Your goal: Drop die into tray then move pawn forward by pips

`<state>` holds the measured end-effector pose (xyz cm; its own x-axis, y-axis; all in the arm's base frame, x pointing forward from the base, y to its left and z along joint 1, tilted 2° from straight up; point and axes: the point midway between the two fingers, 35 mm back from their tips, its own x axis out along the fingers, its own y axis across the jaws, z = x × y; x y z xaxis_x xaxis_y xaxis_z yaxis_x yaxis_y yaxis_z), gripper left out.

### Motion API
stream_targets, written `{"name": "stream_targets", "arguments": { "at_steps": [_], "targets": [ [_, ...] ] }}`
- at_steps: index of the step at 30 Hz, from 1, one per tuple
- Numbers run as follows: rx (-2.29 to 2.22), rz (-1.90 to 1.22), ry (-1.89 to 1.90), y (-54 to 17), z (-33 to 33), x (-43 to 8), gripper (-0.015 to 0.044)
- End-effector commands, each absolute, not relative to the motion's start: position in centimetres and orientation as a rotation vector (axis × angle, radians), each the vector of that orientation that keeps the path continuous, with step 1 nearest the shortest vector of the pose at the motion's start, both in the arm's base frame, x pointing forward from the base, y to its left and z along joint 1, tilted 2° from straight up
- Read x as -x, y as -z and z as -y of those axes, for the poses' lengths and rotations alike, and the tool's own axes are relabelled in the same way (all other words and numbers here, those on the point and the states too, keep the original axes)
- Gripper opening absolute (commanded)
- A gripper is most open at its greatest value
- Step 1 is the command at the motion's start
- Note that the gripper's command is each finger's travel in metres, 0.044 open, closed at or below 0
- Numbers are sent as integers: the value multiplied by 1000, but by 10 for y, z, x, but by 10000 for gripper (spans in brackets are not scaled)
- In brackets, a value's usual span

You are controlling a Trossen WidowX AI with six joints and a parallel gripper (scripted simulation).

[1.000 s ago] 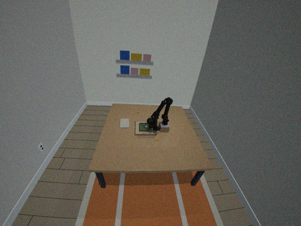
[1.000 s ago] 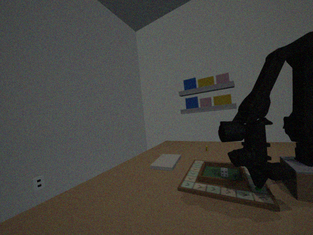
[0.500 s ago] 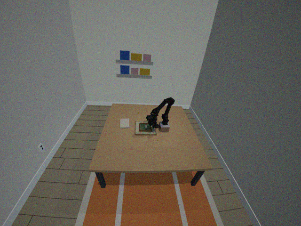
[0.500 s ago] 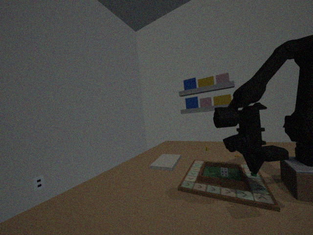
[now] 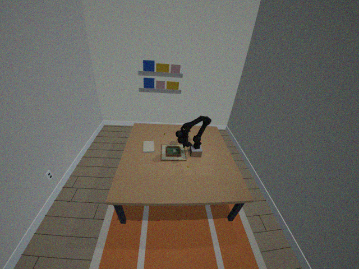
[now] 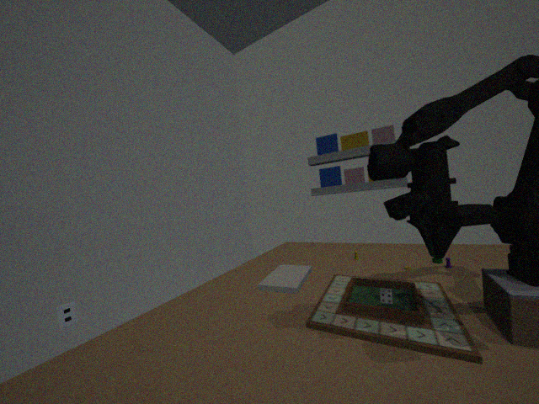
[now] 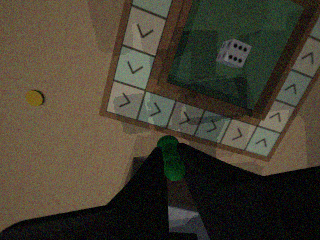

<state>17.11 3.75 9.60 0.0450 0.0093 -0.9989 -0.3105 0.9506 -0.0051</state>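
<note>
The black, matte end effector (image 6: 437, 256) tapers to a narrow point and is clamped on the green pawn (image 7: 171, 158), a small glossy piece with a rounded, beaded outline. In the exterior view the pawn (image 6: 437, 259) pokes out just below the fingertips, raised well above the board (image 6: 393, 337). The wrist view places it over the bare desk (image 7: 65, 160) just outside the board's arrow squares, near a corner.

The board is a flat square with a brown wooden border and a ring of pale tiles, each printed with a dark chevron. At its centre sits the dice tray (image 7: 280, 65), a shallow recess with raised brown walls and a green felt-like floor. The white die (image 7: 233, 53), a crisp cube with black pips, rests on that floor, apart from the walls; its upper face appears to show six, though the dim light makes this uncertain.

On the smooth tan desk lie a yellow disc (image 7: 34, 97) well clear of the board, a flat white slab (image 6: 285, 278) to its far side, and a small purple piece (image 6: 447, 262) behind it. The arm's grey block base (image 6: 511, 308) stands just beside the board's edge, leaving a narrow gap there
</note>
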Motion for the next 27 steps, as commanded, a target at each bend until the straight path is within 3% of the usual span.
{"name": "stream_targets", "arguments": {
  "at_steps": [1,27],
  "targets": [
    [251,-1509,-247,-99,-33,-174,0],
    [199,-1501,-226,-66,50,-225,0]
  ]
}}
